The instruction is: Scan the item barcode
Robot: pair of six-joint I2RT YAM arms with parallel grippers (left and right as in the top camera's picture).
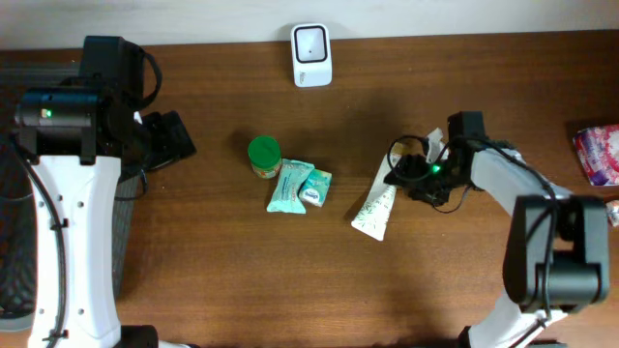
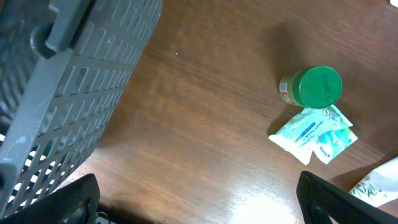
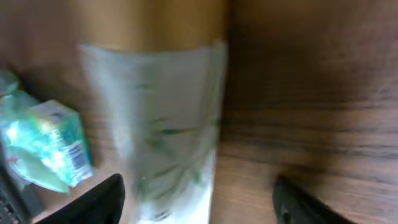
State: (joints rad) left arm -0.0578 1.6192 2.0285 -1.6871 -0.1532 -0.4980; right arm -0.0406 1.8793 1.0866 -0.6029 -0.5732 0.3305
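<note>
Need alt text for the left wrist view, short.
A green-lidded jar and teal packets sit right of centre on a wooden table, with a grey slotted basket at the left. The open left pincer frames the bottom edge.

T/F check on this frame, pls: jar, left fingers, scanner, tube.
1. The jar has a green lid. True.
2. The left gripper has its fingers shut on the jar. False: the fingers are open and empty, with the jar lying apart from them.
3. The white scanner stands at the far edge of the table. True.
4. The tube lies in the grey basket. False: it lies on the table by the right gripper.
</note>
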